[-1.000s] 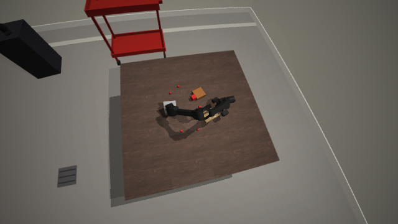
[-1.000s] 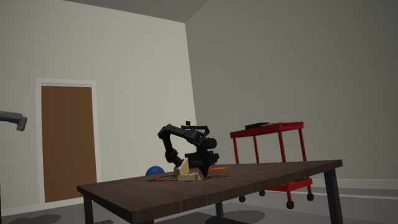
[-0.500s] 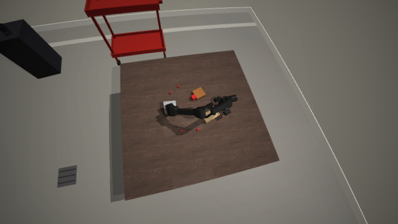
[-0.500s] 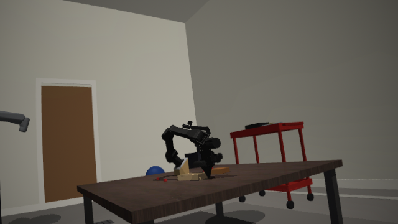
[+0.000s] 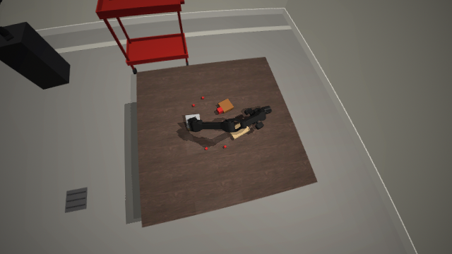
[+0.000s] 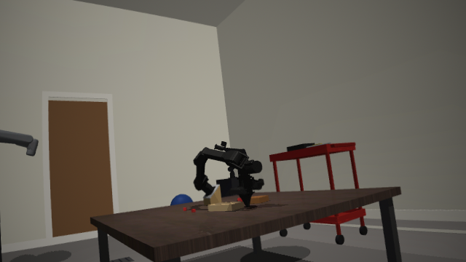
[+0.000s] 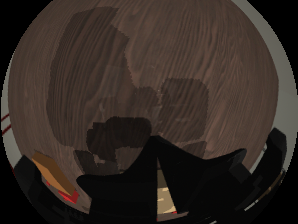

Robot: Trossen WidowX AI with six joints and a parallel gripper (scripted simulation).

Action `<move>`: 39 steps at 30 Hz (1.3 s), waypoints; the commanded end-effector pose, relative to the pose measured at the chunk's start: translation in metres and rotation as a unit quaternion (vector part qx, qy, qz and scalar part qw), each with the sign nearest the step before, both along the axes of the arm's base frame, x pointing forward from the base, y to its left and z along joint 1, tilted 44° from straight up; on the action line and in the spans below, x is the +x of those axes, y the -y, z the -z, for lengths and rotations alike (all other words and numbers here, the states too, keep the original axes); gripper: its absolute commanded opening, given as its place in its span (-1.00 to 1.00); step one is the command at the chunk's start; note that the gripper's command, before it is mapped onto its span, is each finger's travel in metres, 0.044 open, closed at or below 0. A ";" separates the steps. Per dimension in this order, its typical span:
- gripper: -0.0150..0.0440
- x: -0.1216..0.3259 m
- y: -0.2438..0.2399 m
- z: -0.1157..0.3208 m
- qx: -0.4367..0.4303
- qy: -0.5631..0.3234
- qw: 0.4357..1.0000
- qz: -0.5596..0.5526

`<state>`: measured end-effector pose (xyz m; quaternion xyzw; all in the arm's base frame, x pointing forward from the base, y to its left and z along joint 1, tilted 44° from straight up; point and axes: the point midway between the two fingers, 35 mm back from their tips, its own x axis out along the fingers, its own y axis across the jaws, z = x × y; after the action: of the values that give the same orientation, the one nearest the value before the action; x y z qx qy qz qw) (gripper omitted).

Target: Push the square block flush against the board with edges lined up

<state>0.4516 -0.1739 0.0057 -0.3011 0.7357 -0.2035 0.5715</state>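
A pale wooden piece (image 5: 241, 132) (image 6: 219, 207), seemingly the board, lies flat under and beside the arm. A smaller tan surface, perhaps the square block, shows just behind it, partly covered by the arm. Whether the two touch or have even edges is hidden. Pale wood (image 7: 165, 196) also shows through the gap behind the fingers in the wrist view. My gripper (image 6: 249, 206) (image 7: 154, 139) is shut and empty. It points down with its tips close to the table, beside the pale wood on the side away from the arm's base.
An orange-brown block (image 5: 226, 105) (image 6: 260, 199) (image 7: 52, 172) lies behind the arm, with a red cube (image 5: 219, 110) (image 7: 67, 194) against its corner. Several small red pieces are scattered on the table (image 5: 176, 183) (image 6: 164, 233). A red cart (image 5: 157, 49) (image 6: 313, 151) stands beyond the table.
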 end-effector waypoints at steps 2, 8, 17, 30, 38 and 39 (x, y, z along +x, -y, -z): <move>-0.49 0.008 -0.029 -0.031 0.000 0.005 1.000 0.000; -0.49 0.009 -0.036 -0.037 0.000 0.005 1.000 0.001; -0.49 0.003 -0.088 0.000 0.032 -0.076 0.992 -0.096; -0.49 -0.029 -0.170 0.058 0.076 -0.215 0.939 -0.257; -0.49 -0.062 -0.212 0.090 0.096 -0.298 0.884 -0.347; -0.49 -0.067 -0.217 0.093 0.098 -0.309 0.876 -0.358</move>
<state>0.4032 0.0263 -0.0725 -0.5110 0.7406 0.1435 0.4121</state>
